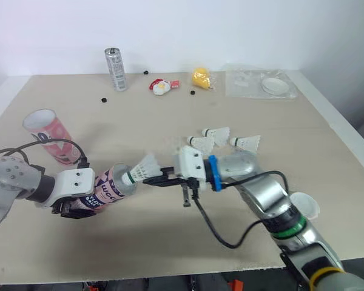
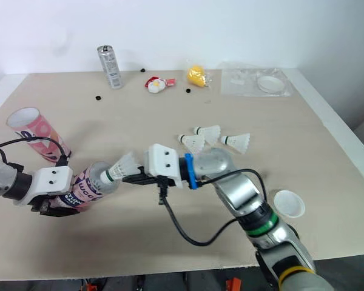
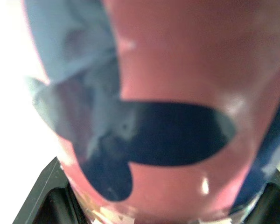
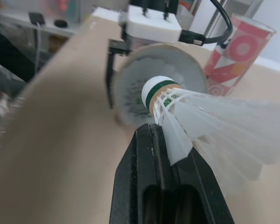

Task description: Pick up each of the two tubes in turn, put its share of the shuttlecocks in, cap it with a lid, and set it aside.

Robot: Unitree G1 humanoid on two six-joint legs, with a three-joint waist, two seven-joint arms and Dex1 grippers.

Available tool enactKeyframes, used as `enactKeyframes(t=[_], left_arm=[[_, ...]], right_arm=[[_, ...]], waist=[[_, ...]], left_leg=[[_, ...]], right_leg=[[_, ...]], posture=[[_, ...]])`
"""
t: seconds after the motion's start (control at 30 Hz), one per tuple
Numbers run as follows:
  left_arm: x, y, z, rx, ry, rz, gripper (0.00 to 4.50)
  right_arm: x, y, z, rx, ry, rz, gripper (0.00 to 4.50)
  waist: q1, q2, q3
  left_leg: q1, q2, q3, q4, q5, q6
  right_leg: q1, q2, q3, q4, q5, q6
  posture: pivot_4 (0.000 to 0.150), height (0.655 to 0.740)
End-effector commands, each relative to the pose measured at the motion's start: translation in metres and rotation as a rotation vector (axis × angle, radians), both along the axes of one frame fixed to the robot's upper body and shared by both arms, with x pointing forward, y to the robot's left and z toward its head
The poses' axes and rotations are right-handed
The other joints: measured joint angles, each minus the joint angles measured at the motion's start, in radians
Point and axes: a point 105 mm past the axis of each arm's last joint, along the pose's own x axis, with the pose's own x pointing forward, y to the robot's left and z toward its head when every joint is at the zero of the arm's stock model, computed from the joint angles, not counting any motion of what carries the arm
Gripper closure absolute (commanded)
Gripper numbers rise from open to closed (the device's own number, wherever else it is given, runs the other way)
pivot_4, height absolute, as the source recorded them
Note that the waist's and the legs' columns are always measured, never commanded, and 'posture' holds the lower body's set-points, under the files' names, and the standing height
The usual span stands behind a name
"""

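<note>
Tube point(image 3: 177, 116), left tool point(image 1: 79, 209) largely behind it

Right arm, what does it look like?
The right arm is silver metal with a green band, a yellow band, a blue ring behind a white boxy wrist block, a looping black cable, and a gripper of two black fingers.

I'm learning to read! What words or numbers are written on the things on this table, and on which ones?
"UCC", or close to it: dark letters on the pink label of the held tube; the smaller print beside it looks like "NYLON BALL".
On the silver can: print too small to read.
On the standing pink tube: patterns, no readable words.
On the red-and-white packet and the yellow packet: too small to read.
</note>
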Motion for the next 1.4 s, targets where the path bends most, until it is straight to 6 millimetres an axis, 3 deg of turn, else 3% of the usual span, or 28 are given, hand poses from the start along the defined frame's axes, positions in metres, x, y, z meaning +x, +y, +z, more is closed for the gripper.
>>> enactKeyframes(t=[0.03,0.1,0.2,0.43,0.47,0.53,0.6,0.7,0.83,1.07,1.2,1.4], left_arm=[[-0.001,-0.002,0.0,-0.004,0.004,-0.002,1.48],[-0.001,-0.002,0.0,-0.004,0.005,-0.001,1.48],[-0.001,-0.002,-0.001,-0.004,0.007,0.001,1.48],[0.0,-0.004,-0.003,-0.011,0.005,-0.001,1.48],[0.0,-0.004,-0.003,-0.01,0.005,-0.001,1.48],[0.0,-0.004,-0.004,-0.01,0.002,-0.002,1.48],[0.001,-0.004,-0.004,-0.011,0.002,-0.002,1.48],[0.001,-0.004,-0.004,-0.011,0.001,-0.001,1.48],[0.001,-0.004,-0.004,-0.009,0.001,0.0,1.48],[0.001,-0.005,-0.005,-0.01,0.002,-0.007,1.48],[0.001,-0.006,-0.004,-0.008,0.001,-0.013,1.48],[0.002,-0.007,-0.003,-0.009,-0.004,-0.021,1.48]], right_arm=[[-0.004,0.012,0.006,0.013,-0.071,0.047,4.47],[-0.007,0.015,0.007,0.017,-0.074,0.059,4.47],[-0.015,0.015,0.008,0.008,-0.032,0.091,3.56],[-0.024,0.015,0.021,0.054,0.023,0.117,0.16],[-0.024,0.014,0.029,0.079,0.047,0.121,0.07],[-0.024,0.011,0.047,0.142,0.112,0.133,0.2],[-0.023,0.006,0.055,0.147,0.17,0.139,0.96],[-0.015,0.005,0.056,0.12,0.168,0.119,2.47],[-0.006,0.012,0.041,0.004,0.154,0.112,4.46],[0.005,0.054,0.013,-0.197,-0.019,0.161,4.46],[-0.001,0.081,0.001,-0.261,-0.098,0.228,4.46],[-0.01,0.102,-0.015,-0.346,-0.206,0.3,4.46]], waist=[[0.0,0.0,0.0],[0.001,0.0,0.0],[0.002,0.0,0.0],[0.002,0.0,0.0],[0.002,0.0,0.0],[0.002,0.0,0.0],[0.002,0.0,0.0],[0.003,0.0,0.0],[0.003,0.0,0.0],[0.002,0.001,0.0],[0.002,0.001,0.0],[0.001,0.001,0.0]], left_leg=[[0.0,0.0,0.0,0.0,0.0,0.0],[0.0,0.0,0.0,0.0,0.0,0.0],[0.0,0.0,0.0,0.0,0.0,0.0],[0.001,0.002,0.0,0.0,0.0,0.0],[0.001,0.002,0.0,0.0,0.0,0.0],[0.001,0.001,0.0,0.0,0.0,0.0],[0.001,0.001,0.0,0.001,0.0,0.0],[0.001,0.001,0.0,0.001,0.0,0.0],[0.001,0.001,0.0,0.001,0.0,0.0],[0.001,0.002,0.001,0.001,0.0,0.0],[0.001,0.002,0.001,0.001,0.0,0.0],[0.001,0.001,0.001,0.001,0.0,-0.001]], right_leg=[[0.0,0.0,0.0,0.0,0.0,0.0],[0.0,0.0,0.0,0.0,0.0,0.0],[0.0,0.0,0.0,0.0,0.0,-0.001],[0.0,0.001,-0.001,0.0,0.001,-0.002],[0.0,0.001,-0.001,0.0,0.001,-0.002],[0.0,0.001,-0.001,0.0,0.001,-0.002],[0.0,0.0,-0.001,0.0,0.002,-0.002],[0.001,0.0,-0.001,0.0,0.002,-0.002],[0.0,0.0,-0.001,0.0,0.002,-0.002],[-0.001,0.001,-0.001,0.0,0.002,-0.003],[0.0,0.0,-0.001,0.0,0.002,-0.003],[0.0,-0.001,-0.001,0.0,0.002,-0.003]], posture=[[0.15,0.74],[0.15,0.74],[0.15,0.74],[0.15,0.74],[0.15,0.74],[0.15,0.74],[0.15,0.74],[0.15,0.74],[0.15,0.74],[0.15,0.74],[0.15,0.74],[0.15,0.74]])
